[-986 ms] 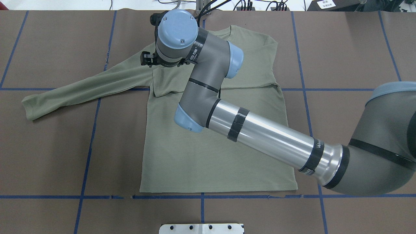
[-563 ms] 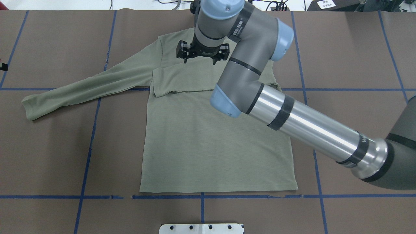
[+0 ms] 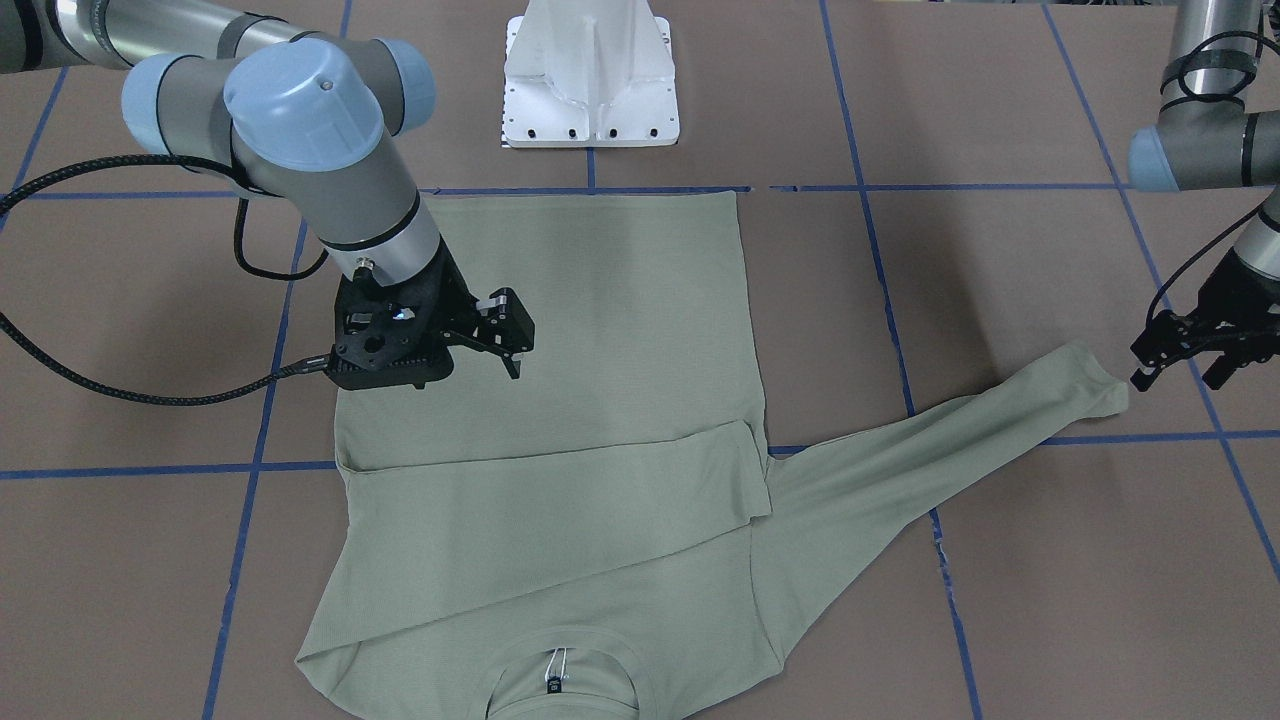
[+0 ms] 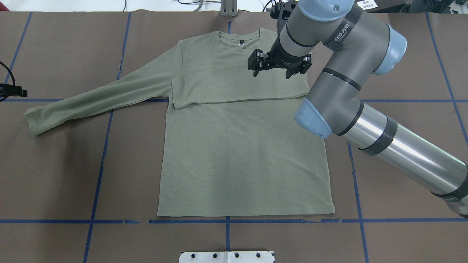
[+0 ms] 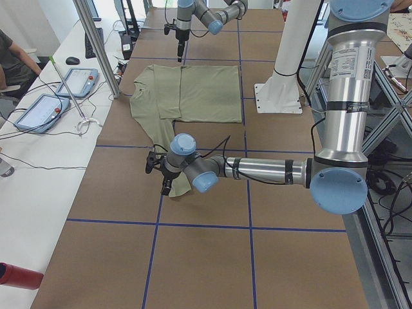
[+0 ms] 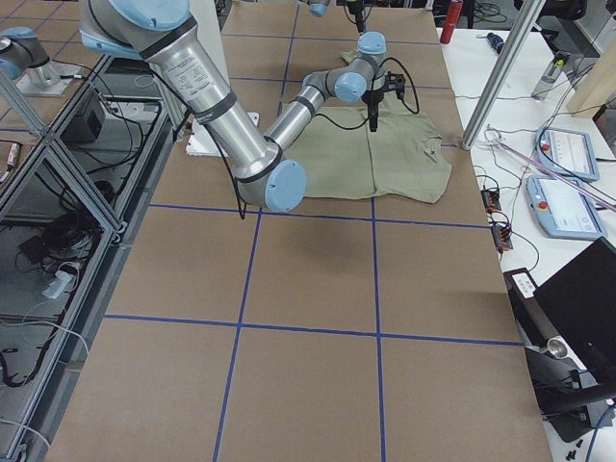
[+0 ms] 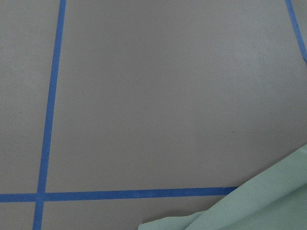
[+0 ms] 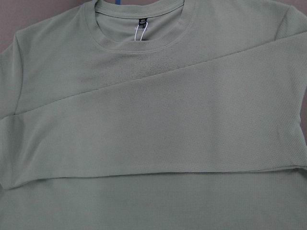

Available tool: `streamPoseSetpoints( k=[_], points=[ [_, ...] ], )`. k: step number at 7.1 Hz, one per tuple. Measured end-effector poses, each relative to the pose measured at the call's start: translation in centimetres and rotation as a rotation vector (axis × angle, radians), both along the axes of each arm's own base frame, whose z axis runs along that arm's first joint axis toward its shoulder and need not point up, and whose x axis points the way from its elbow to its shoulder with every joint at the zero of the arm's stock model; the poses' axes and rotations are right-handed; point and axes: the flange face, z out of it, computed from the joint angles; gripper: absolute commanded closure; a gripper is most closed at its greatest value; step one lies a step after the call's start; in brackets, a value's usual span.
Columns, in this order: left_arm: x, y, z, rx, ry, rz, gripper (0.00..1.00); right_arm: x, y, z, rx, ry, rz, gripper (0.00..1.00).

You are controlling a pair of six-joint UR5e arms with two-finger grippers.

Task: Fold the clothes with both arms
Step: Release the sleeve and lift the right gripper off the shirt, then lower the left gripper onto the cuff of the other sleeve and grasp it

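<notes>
Overhead view, far left edge: only a black sliver of the left gripper (image 3: 1178,378) shows. In the front-facing view its fingers are spread, nothing between them. It hangs low, just beside the cuff (image 4: 32,124) of the outstretched sleeve. Cannot tell whether a fingertip touches the fabric.

Left third: that sleeve (image 4: 98,96) runs from the shoulder down toward the lower left, flat, crossing a blue tape line (image 4: 98,175) on the brown table cover (image 4: 55,175).

Centre: sage-green shirt (image 4: 241,160) flat on the table, front up. Neck is toward the top of the frame, with the neck label (image 4: 240,44) showing. Hem is straight, just above the lower horizontal tape line. The other sleeve (image 4: 237,86) is folded across the chest, its end at the frame-left side of the body. White base plate (image 4: 226,256) at bottom centre, apart from the hem.

Right of centre, upper part: right gripper (image 4: 271,75) is above the folded sleeve near the frame-right shoulder, fingers spread, holding nothing. The wrist camera looks down on neckline and folded sleeve.

Right: right arm (image 4: 398,146) comes in from the lower right edge, its elbow over the shirt's frame-right edge.
</notes>
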Motion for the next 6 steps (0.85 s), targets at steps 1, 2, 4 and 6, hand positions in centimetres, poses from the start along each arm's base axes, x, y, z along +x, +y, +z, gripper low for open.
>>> streamPoseSetpoints(
  k=[1,2,4,6],
  points=[
    [1.3,0.4,0.6,-0.013,0.012,-0.01,0.01,0.2,0.1,0.4,-0.002,0.003,0.001,0.0],
    [2.6,0.8,0.9,-0.021,0.01,-0.018,0.01,0.3,0.1,0.6,-0.003,0.005,0.002,0.0],
    [4.7,1.3,1.2,-0.02,-0.013,-0.029,0.02,0.3,0.1,0.8,-0.004,0.008,0.005,0.0],
    [5.3,1.5,1.5,-0.016,-0.032,-0.039,0.02,0.3,0.1,0.9,-0.005,0.01,0.008,0.0]
  ],
)
